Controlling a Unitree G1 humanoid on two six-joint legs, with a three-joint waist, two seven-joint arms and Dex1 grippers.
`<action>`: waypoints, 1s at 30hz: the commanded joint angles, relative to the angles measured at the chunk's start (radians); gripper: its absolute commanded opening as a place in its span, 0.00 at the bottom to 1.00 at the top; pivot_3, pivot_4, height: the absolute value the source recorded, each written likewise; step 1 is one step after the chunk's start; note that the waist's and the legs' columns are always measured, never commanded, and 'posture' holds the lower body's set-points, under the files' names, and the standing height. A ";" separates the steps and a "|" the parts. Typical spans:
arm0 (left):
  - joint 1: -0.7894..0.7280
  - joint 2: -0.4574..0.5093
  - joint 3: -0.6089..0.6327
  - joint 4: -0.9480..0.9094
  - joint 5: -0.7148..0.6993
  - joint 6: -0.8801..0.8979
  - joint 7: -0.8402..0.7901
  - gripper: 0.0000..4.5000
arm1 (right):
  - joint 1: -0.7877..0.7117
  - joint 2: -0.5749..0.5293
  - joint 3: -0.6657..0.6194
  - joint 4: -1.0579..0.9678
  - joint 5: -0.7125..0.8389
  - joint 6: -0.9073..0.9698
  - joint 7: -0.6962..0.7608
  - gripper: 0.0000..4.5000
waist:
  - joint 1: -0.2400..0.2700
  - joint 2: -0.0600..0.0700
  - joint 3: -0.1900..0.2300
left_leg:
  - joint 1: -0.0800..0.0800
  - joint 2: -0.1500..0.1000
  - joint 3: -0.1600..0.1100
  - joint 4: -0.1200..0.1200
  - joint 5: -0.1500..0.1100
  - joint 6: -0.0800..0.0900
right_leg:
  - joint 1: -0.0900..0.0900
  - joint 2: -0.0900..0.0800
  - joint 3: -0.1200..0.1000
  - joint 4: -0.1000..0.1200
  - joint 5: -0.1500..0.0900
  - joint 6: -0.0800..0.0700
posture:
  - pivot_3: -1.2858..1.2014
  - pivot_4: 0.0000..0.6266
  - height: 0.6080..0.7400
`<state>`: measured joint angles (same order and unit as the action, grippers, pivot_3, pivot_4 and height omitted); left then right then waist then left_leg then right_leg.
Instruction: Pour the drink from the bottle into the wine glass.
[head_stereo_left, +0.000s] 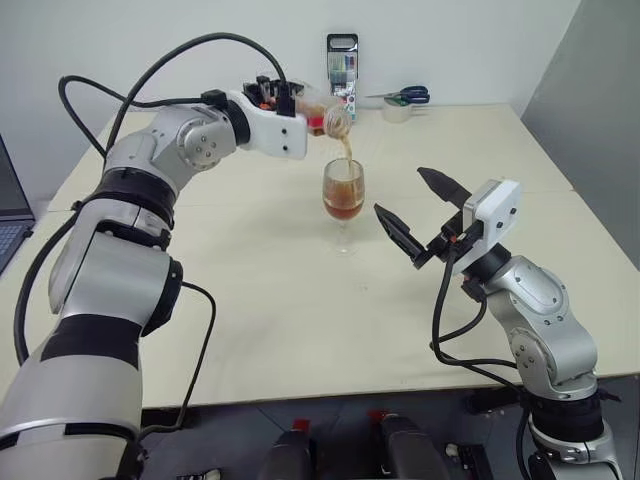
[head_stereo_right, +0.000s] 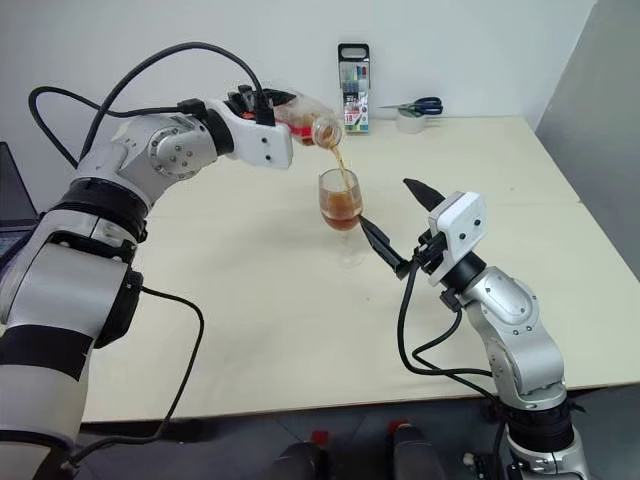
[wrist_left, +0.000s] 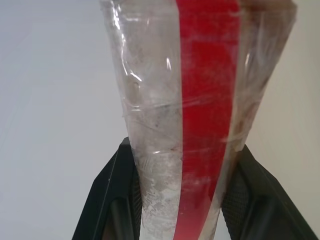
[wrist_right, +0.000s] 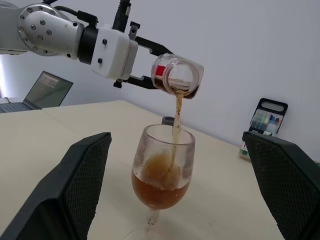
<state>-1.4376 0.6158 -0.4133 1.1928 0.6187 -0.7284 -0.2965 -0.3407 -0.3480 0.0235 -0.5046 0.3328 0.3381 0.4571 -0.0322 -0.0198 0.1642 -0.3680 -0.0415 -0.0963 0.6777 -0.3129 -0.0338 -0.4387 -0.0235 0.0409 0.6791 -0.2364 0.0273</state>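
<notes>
So left tool (wrist_right: 150, 67) clamped on tipped clear plastic red-label bottle (wrist_right: 177, 75), amber drink (wrist_right: 177, 112) streaming into stemmed wine glass (wrist_right: 162, 172); right tool (head_stereo_left: 415, 215) spread wide, empty, beside glass.

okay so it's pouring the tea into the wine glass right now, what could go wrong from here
The wine glass stands free on the table, the open right gripper beside it and not touching; a bump could tip it. The drink falls as a thin stream from the tilted bottle in the shut left gripper; a wobble might send it past the rim.

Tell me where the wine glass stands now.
The wine glass stands mid-table, under the tipped bottle in the left gripper, with the open right gripper beside it.
</notes>
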 joint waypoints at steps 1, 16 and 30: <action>-0.001 0.006 0.062 -0.039 -0.080 0.016 -0.038 0.37 | -0.012 -0.002 -0.006 -0.034 -0.001 -0.019 0.000 1.00 | 0.000 0.000 0.000 | 0.000 0.000 0.000 0.000 0.000 0.000 | 0.000 0.000 0.000 0.000 0.000 0.000 | 0.52 0.24 1.00; 0.265 -0.047 0.331 -0.393 -0.418 0.409 -0.129 0.37 | -0.044 -0.016 0.001 -0.012 0.027 -0.011 0.062 1.00 | -0.002 0.000 0.000 | 0.001 0.001 -0.002 0.001 0.000 -0.001 | 0.000 0.000 0.000 0.001 0.000 0.000 | 0.52 0.24 1.00; 0.713 -0.179 0.731 -0.917 -0.773 1.047 0.051 0.37 | 0.088 -0.165 0.002 -0.108 0.219 0.076 0.273 1.00 | 0.003 -0.003 -0.002 | 0.001 0.001 -0.005 0.002 0.001 -0.002 | 0.001 -0.005 -0.001 0.001 0.000 0.000 | 0.52 0.24 1.00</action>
<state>-0.7400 0.4397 0.2947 0.3193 -0.1188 0.3060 -0.2471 -0.2502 -0.5059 0.0251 -0.5760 0.5324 0.4279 0.7090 -0.0291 -0.0228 0.1618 -0.3654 -0.0408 -0.1017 0.6798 -0.3119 -0.0358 -0.4354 -0.0284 0.0399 0.6799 -0.2362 0.0271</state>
